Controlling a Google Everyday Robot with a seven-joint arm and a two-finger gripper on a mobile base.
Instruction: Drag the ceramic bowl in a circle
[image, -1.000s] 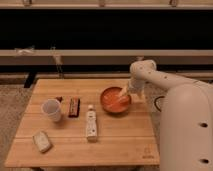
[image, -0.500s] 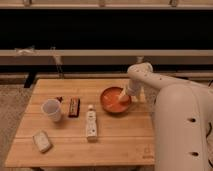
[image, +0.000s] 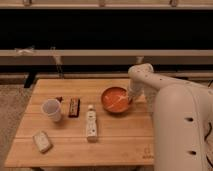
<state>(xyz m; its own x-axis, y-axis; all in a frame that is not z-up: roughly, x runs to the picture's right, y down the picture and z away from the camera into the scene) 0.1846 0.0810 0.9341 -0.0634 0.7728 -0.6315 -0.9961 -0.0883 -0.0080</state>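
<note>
1. I see the gripper low at the right rim of the ceramic bowl, on the side nearest the robot. It seems to touch the rim or reach just inside it.
2. From this view I cannot tell if the gripper is apart, together or clamped on the rim.
3. The forearm goes up steeply from the gripper to a rounded white joint above the bowl's right side. From this joint the arm bends down and to the right into the big white robot body.
4. The orange-red bowl stands upright on the wooden table, right of the middle, toward the far edge.
5. Left of the bowl a dark snack bar lies flat, and a white cup is just beside it.
6. A small white bottle lies in front of the bowl, apart from it.
7. A pale packet lies near the front left corner.
</note>
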